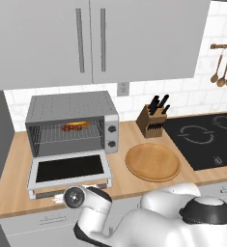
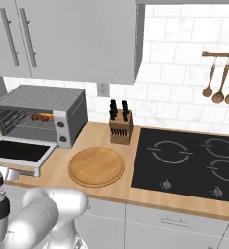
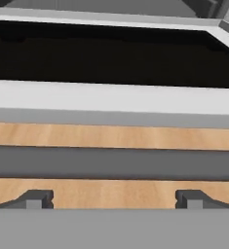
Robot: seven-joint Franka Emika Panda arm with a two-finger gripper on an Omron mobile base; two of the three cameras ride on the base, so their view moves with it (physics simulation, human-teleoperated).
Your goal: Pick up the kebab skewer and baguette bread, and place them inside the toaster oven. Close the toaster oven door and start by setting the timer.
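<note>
Gripper (image 3: pixel 114 198): jaws wide apart, empty; grey bar handle (image 3: pixel 114 163) of silver-framed black-glass drop-down toaster oven door (image 3: pixel 114 99) just ahead

Kebab skewer (image 1: pixel 68 128) and baguette bread (image 1: pixel 82 124) lie inside toaster oven (image 1: pixel 71 108), plate (image 1: pixel 152 161) right.

The wooden counter (image 1: pixel 18 164) runs under the wall cupboards and carries everything here. At its nine o'clock end stands the toaster oven (image 1: pixel 71 123), its door (image 1: pixel 69 169) dropped flat toward six o'clock over the counter front. Just beside the oven, toward three o'clock, lies a round wooden plate (image 1: pixel 152 161), bare on top. Behind the plate at twelve o'clock, near the wall, stands a knife block (image 1: pixel 152 120). A black hob (image 2: pixel 194 163) is set into the counter at three o'clock.
</note>
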